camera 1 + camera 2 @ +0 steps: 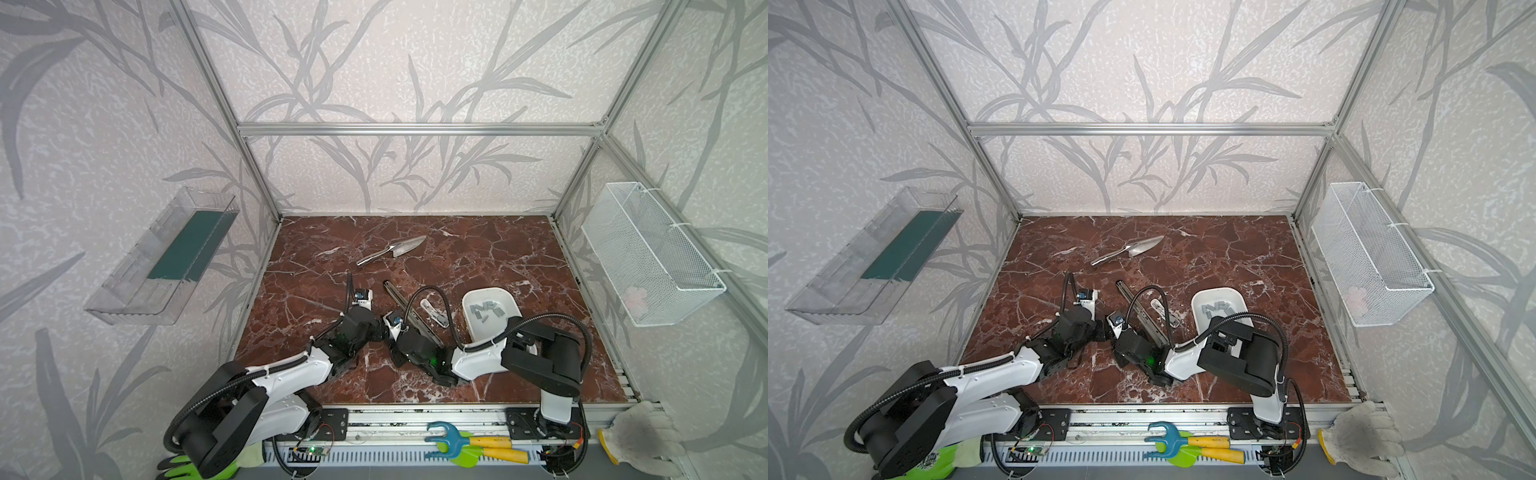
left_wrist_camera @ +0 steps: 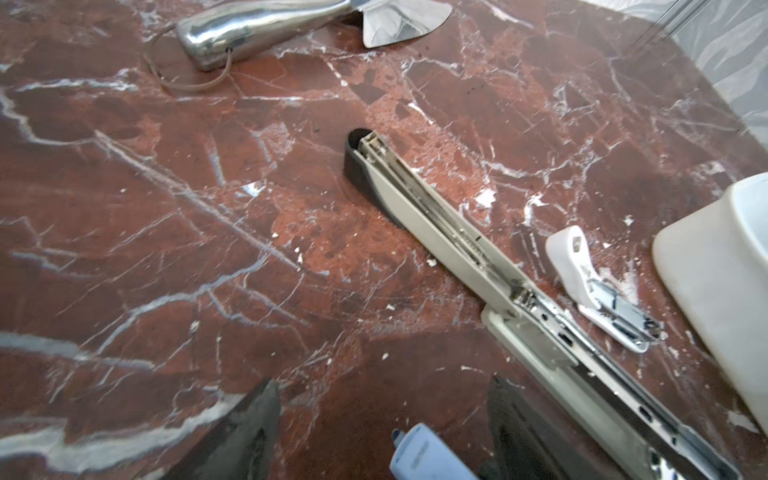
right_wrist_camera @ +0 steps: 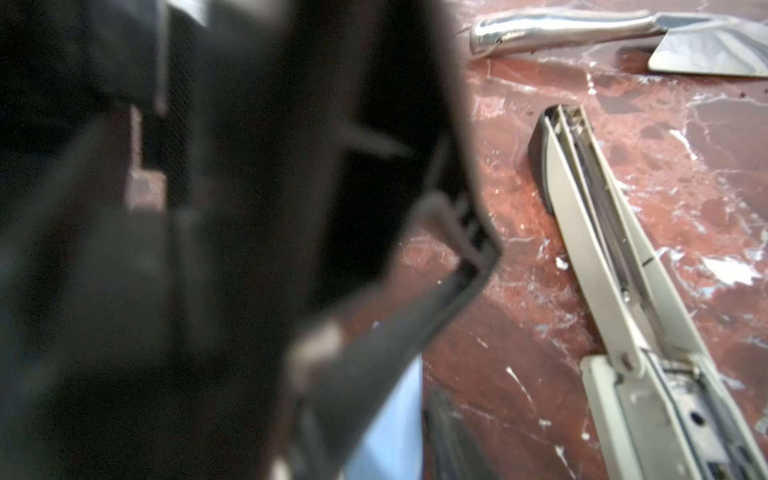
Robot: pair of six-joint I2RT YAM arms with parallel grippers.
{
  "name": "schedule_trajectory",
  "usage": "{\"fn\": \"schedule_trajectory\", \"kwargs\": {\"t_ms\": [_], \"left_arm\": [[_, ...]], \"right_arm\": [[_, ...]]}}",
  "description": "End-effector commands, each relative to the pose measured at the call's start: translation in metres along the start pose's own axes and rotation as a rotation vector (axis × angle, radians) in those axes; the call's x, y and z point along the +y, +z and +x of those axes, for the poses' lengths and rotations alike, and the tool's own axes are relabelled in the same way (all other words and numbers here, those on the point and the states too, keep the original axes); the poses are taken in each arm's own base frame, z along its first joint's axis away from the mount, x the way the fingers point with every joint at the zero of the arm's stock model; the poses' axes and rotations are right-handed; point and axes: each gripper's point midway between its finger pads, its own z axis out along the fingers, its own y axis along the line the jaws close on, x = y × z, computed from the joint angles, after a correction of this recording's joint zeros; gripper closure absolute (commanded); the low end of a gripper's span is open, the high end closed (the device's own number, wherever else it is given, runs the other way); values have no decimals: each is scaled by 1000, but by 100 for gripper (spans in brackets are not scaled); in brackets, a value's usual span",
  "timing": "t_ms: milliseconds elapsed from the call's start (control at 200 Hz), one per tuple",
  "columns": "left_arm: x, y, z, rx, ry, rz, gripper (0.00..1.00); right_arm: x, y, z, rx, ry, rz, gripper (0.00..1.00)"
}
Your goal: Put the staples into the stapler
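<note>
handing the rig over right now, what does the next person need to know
left gripper: open, beside the stapler.
right gripper: close to it; partly open.
stapler: lies opened out flat, no strip seen in it.
staples: loose in the white tray.
done: stapler opened.
left: pick a strip, load it, close the stapler.

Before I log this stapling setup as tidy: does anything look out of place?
A shiny metal trowel lies beyond the opened stapler, unrelated to stapling. The staples lie jumbled in the white tray.
</note>
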Motion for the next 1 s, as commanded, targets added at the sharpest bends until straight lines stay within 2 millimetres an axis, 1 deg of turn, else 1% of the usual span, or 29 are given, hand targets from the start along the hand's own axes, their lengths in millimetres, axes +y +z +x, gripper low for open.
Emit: {"fn": "schedule_trajectory", "kwargs": {"t_ms": [0, 130, 215, 300, 340, 480, 670, 780, 890, 970, 1000], "left_arm": [[8, -6, -12, -18, -19, -44, 20], [16, -11, -20, -26, -57, -64, 19], [26, -16, -27, -35, -98, -90, 19], [36, -22, -34, -53, -133, -109, 18], [41, -26, -37, -62, -145, -121, 17], [54, -39, -44, -86, -187, -143, 16], [64, -53, -51, -126, -235, -147, 16], [69, -61, -56, -144, -248, -156, 14], [69, -65, -62, -150, -254, -153, 13], [66, -67, -66, -153, -259, -140, 11], [65, -67, -68, -157, -266, -135, 10]], "right_arm": [[-6, 3, 35, 116, -54, 20, 54], [-4, 5, 37, 127, -50, 16, 54], [-3, 7, 38, 124, -45, 15, 54], [-1, 12, 36, 112, -46, 9, 61], [1, 16, 36, 115, -51, 8, 63], [10, 35, 34, 130, -68, 6, 66], [27, 61, 26, 127, -72, -21, 70], [36, 73, 22, 132, -69, -39, 70], [43, 77, 12, 123, -64, -55, 69], [47, 74, 1, 111, -70, -69, 65], [48, 72, -4, 105, -71, -71, 62]]}}
